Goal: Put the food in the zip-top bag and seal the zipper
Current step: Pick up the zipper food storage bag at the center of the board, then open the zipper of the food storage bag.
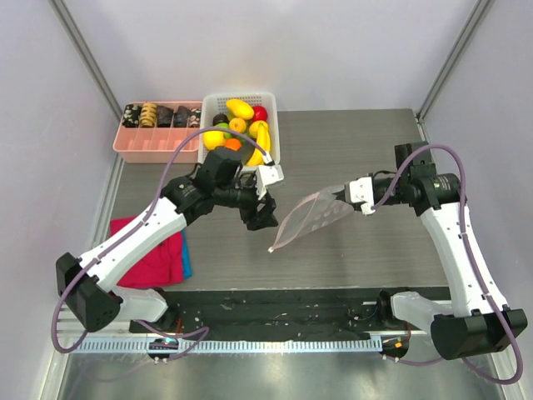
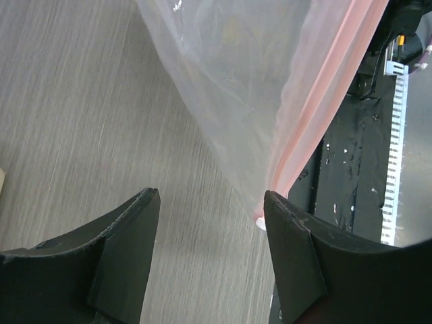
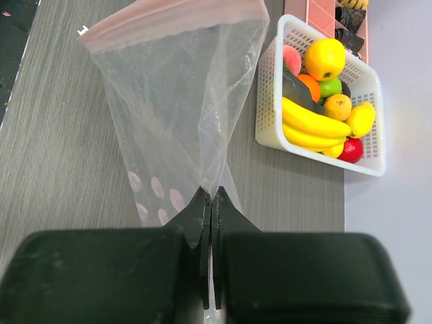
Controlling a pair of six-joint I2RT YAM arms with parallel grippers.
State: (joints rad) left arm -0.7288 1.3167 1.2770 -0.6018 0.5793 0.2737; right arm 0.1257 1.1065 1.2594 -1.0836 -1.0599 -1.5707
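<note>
**Right arm.** The right jaws are shut tight on the dotted bottom edge of the zip-top bag [image 3: 172,94]. The film is bunched to a point where it enters the grip.

**Bag.** From the overhead view, the zip-top bag [image 1: 310,217] stretches from that grip down and to the left, over the middle of the counter [image 1: 358,142]. It fans out toward its far end. The zipper [image 3: 169,20] is a pink strip along the edge farthest from the right jaws. In the left wrist view the zipper [image 2: 337,88] runs down to the bag's lower corner.

**Left arm.** The left jaws stand apart, holding nothing. The bag's lower corner hangs beyond the fingertips, not between the fingers [image 2: 297,256].

**Food.** The food [image 1: 240,125] is piled in a white slatted basket [image 1: 276,125] at the back of the counter, behind the left jaws. The right wrist view shows the food [image 3: 310,121] as bananas with yellow, orange, green, red and peach-coloured pieces.

**Other items.** A pink divided tray [image 1: 154,148] of dark pieces sits just left of the basket. A red cloth [image 1: 150,250] lies at the near left.
</note>
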